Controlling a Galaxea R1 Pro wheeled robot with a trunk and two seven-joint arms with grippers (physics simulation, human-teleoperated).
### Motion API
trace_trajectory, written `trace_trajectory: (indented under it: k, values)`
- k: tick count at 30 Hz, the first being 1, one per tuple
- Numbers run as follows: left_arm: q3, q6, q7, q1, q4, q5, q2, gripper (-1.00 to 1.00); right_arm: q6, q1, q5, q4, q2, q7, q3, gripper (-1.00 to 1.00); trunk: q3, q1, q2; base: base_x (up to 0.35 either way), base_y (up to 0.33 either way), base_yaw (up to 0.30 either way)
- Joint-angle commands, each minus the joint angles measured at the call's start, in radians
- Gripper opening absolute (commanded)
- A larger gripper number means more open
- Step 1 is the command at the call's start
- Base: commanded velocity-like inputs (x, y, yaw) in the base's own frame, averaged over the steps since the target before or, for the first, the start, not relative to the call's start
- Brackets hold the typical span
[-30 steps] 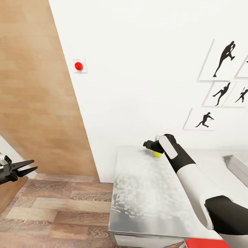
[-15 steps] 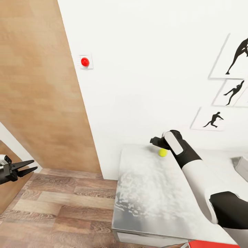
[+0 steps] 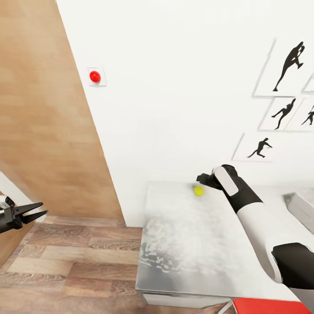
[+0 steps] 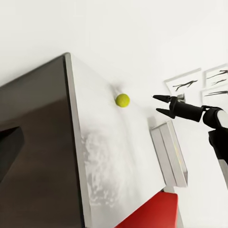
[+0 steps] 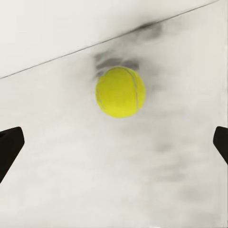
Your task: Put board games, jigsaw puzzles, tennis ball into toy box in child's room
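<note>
Head view, read from the left: the left gripper (image 3: 38, 210) hangs over the wood floor (image 3: 74, 261), well off the table (image 3: 187, 244), its two fingers slightly apart and holding nothing, apparently kept out of the way while the other arm works. Further right, the tennis ball (image 3: 199, 190) sits on the table near its far edge by the white wall (image 3: 174, 87), free of any contact. Just right of it, the right gripper (image 3: 202, 178) is poised near the ball; in the right wrist view its fingertips (image 5: 9, 145) stand wide to either side of the ball, a spread that looks meant for closing around it. The toy box (image 3: 301, 205) waits at the table's right end.
</note>
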Motion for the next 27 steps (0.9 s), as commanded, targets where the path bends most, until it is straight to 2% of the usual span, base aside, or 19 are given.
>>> trace_trajectory:
  k: [1,9,27]
  values:
    - [0.0,0.01,-0.004,-0.001,0.0,-0.002,0.0,1.0,0.001,-0.001,-0.01,-0.001,-0.002,-0.01,0.005,1.0,-0.002,0.001,-0.002,0.0,-0.165,-0.178]
    - [0.0,0.011,-0.004,-0.001,0.0,-0.002,0.0,1.0,0.001,-0.001,-0.011,-0.001,-0.001,-0.009,0.005,1.0,0.0,0.001,-0.002,0.0,-0.065,-0.139]
    - [0.0,0.011,-0.004,-0.001,0.0,-0.002,-0.001,1.0,-0.001,-0.002,-0.008,-0.001,0.015,-0.01,0.006,1.0,-0.023,0.001,-0.002,0.0,-0.002,-0.006]
